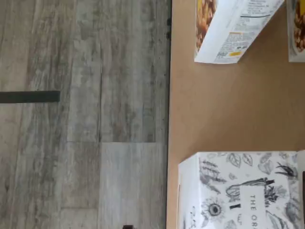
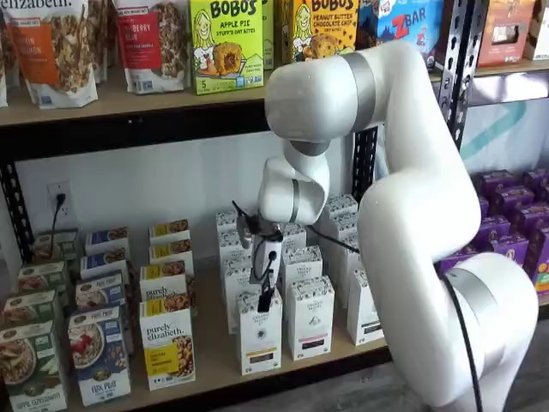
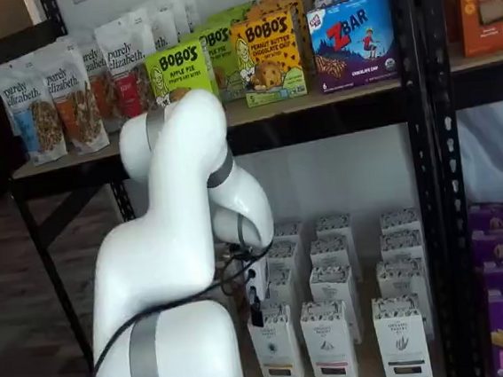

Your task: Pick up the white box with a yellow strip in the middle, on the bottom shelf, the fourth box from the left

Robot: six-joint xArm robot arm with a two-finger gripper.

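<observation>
A: The gripper point(image 2: 265, 297) hung with its black fingers side-on in a shelf view. I took the jaws to be spread wide, and they had hold of nothing. The white box point(image 2: 260, 335) stood directly below the fingertips, at the front of the bottom shelf point(image 2: 214, 356).

B: What could have gone wrong?

A: A like white carton point(image 2: 310, 319) stood just beside the target, on the far side from the purely elizabeth box point(image 2: 167, 348). A descent slightly off centre might have put a finger on the box's top and tipped it, or nudged that neighbour.

B: And from the other side?

A: In a shelf view the arm hid much of the gripper point(image 3: 257, 310). The white box point(image 3: 279, 351) sat just under it, its tan strip low on the front.

B: The wrist view?

A: It showed no fingers. There was bare shelf board point(image 1: 214, 109), the grey plank floor point(image 1: 81, 119) past its edge, and a white leaf-patterned carton top point(image 1: 243, 191). I could not tell whether that was the target.
</observation>
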